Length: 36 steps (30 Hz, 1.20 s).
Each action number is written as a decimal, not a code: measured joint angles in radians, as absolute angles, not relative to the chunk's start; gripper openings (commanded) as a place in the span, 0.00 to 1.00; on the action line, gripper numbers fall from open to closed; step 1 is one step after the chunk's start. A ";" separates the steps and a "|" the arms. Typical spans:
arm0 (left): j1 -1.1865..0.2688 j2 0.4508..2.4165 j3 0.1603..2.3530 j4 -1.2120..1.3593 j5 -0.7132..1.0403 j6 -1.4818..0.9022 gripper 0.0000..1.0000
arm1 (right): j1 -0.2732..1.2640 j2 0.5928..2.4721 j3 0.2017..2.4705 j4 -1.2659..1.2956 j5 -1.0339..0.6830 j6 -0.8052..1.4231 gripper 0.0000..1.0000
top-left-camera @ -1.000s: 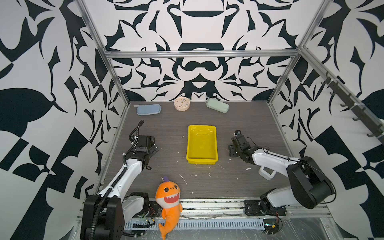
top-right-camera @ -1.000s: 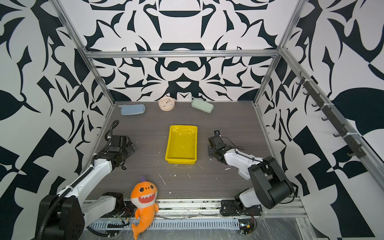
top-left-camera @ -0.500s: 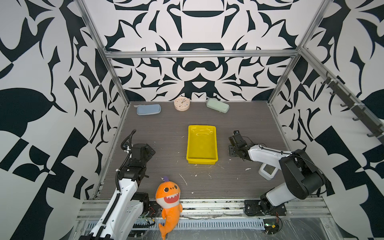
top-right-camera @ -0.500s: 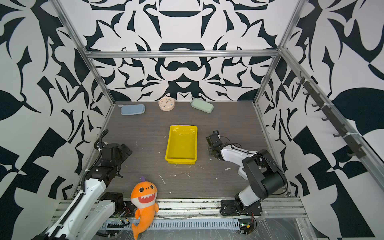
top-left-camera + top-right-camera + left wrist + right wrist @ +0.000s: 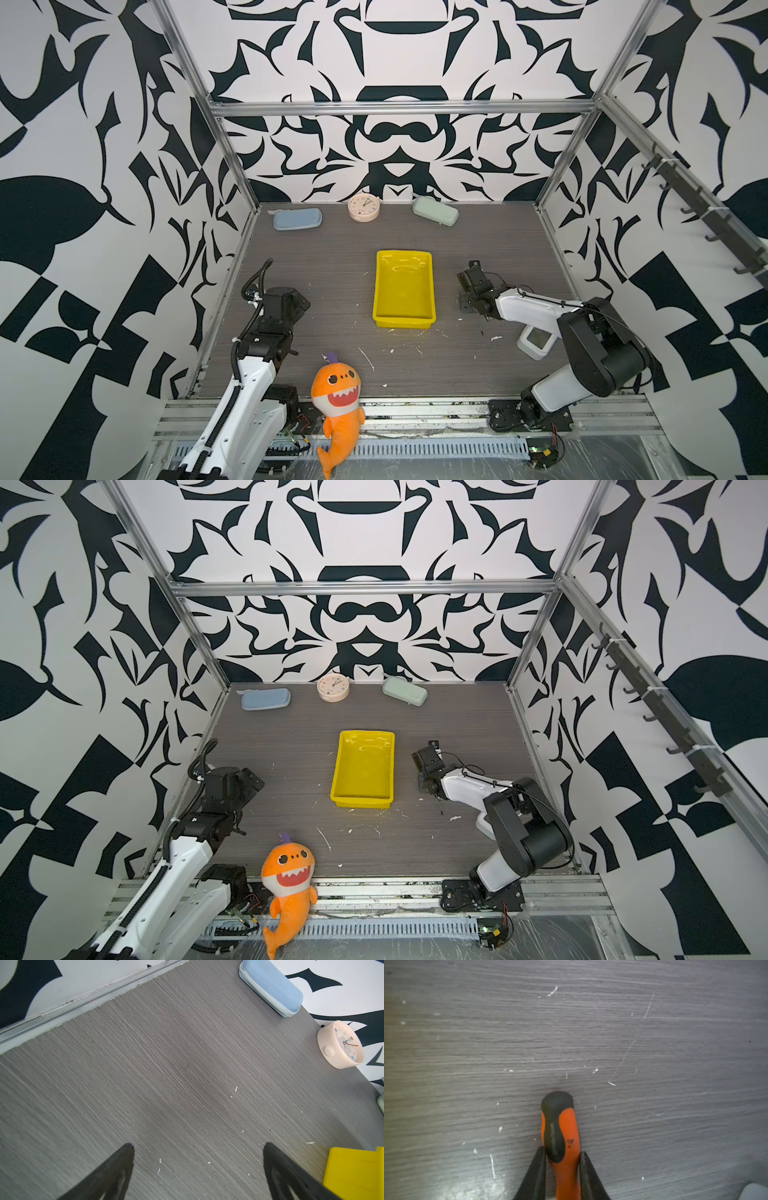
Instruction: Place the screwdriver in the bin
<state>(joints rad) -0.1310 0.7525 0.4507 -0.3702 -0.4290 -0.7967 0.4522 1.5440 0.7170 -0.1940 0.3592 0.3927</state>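
Observation:
The screwdriver (image 5: 562, 1130) has an orange handle with a black end cap, and my right gripper (image 5: 562, 1150) is shut on that handle, low over the table. Both top views show only its thin dark shaft (image 5: 481, 328) (image 5: 440, 808), sticking out toward the front from under the right gripper (image 5: 467, 305) (image 5: 428, 785). The yellow bin (image 5: 403, 291) (image 5: 363, 766) lies just left of that gripper, with nothing in it. My left gripper (image 5: 198, 1147) is open over bare table at the left (image 5: 291, 301); a corner of the bin (image 5: 357, 1169) shows beside it.
A blue pouch (image 5: 297, 219), a round clock (image 5: 364, 207) and a green pouch (image 5: 435, 210) line the back wall. An orange shark plush (image 5: 338, 399) sits at the front edge. A small white device (image 5: 536, 340) lies under the right arm.
The right gripper has closed on the screwdriver's handle. The left arm has drawn back toward the front left and risen.

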 measured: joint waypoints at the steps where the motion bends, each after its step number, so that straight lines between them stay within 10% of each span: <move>1: -0.131 0.754 0.451 -0.369 -0.429 -0.797 0.99 | 0.452 1.544 0.717 -0.194 0.360 0.393 0.22; 10: -0.146 0.757 0.365 -0.145 -0.277 -0.804 1.00 | 0.452 1.544 0.719 -0.197 0.364 0.394 0.18; 21: -0.278 1.192 0.603 0.319 -0.110 -0.812 1.00 | 0.421 1.572 0.736 -0.209 0.344 0.397 0.37; 36: -0.276 1.304 0.526 0.431 -0.119 -0.830 0.99 | 0.413 1.490 0.726 -0.245 0.369 0.422 0.05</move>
